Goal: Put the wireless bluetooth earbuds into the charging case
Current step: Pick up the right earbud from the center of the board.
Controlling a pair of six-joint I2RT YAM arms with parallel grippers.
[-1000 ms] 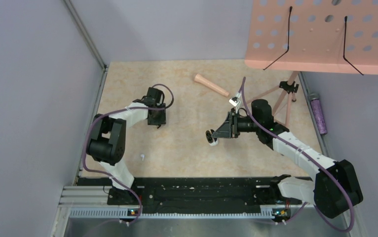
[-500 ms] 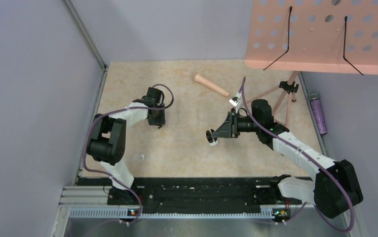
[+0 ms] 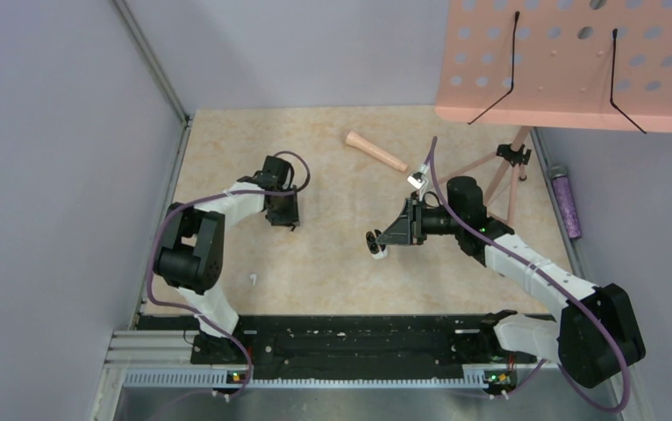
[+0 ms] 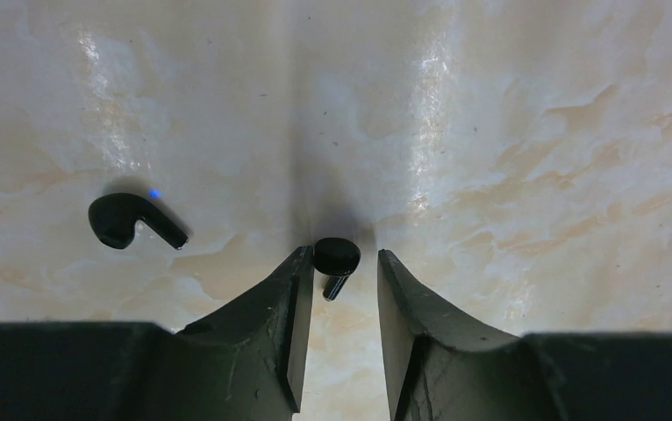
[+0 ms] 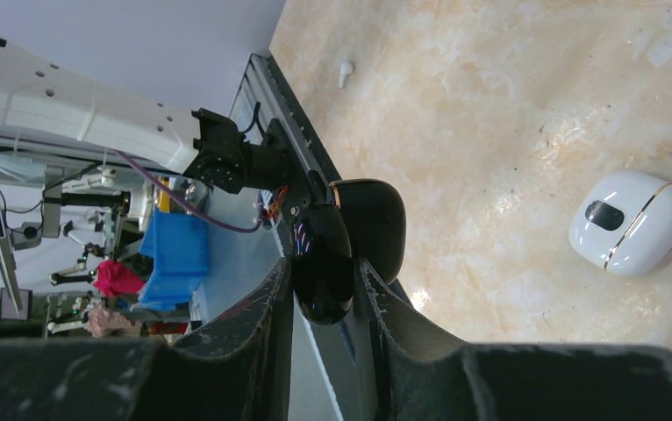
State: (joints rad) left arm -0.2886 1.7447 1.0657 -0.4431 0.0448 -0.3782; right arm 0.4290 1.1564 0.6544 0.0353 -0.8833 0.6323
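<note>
Top external view: the left gripper [image 3: 282,219] is lowered to the worktop [image 3: 332,281] at its left-hand side, having edged slightly toward the middle over the last second, while the right gripper [image 3: 374,243] has stayed put near the centre, holding something dark; a small white piece [image 3: 252,280], too small to identify, lies apart near the front edge. Left wrist view: a black earbud [image 4: 337,257] lies on the worktop between the two fingers [image 4: 262,324], just against the left one, with a clear gap to the right one, so the gripper is narrowly open around it and has not yet clamped. A second earbud [image 4: 122,219], also black and showing a blue light, rests off to the left, well clear of the fingers. Right wrist view: the right gripper is closed on a glossy black charging case [image 5: 324,263], which appears to be hinged open and is held above the surface; a white oval case [image 5: 631,224] lies beyond it on the worktop. Judged from this, the small sideways correction has bracketed the first earbud, so the pickup looks imminent, and both earbuds remain outside the case.
</note>
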